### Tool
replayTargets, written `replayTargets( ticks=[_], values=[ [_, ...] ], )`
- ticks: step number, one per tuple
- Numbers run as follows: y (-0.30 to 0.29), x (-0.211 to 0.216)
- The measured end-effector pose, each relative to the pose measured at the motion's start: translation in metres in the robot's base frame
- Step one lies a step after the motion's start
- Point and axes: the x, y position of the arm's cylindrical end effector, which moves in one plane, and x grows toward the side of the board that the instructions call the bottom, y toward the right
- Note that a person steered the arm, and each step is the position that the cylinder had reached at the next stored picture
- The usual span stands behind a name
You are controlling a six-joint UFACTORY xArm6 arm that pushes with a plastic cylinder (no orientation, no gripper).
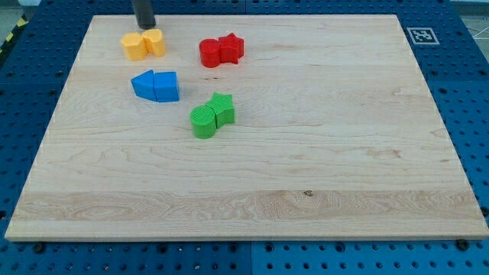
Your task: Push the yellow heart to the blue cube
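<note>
Two yellow blocks stand touching at the view's upper left. The right one (155, 42) looks like the yellow heart, and the left one (134, 46) is a rounded many-sided block. Two blue blocks touch just below them: the blue cube (167, 86) on the right and a blue wedge-like block (143, 84) on its left. My tip (144, 27) is at the board's top edge, right above the two yellow blocks, close to or touching them.
A red rounded block (210, 53) and a red star (231, 46) touch to the right of the yellow pair. A green cylinder (204, 121) and a green star (223, 108) touch below the red ones. The wooden board (306, 191) lies on a blue perforated table.
</note>
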Motion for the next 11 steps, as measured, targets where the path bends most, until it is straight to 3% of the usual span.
replayTargets(
  ticks=[2, 5, 7, 10, 11],
  values=[
    [-0.046, 0.009],
    [-0.031, 0.031],
    [0.021, 0.037],
    [0.047, 0.091],
    [0.050, 0.085]
  ],
)
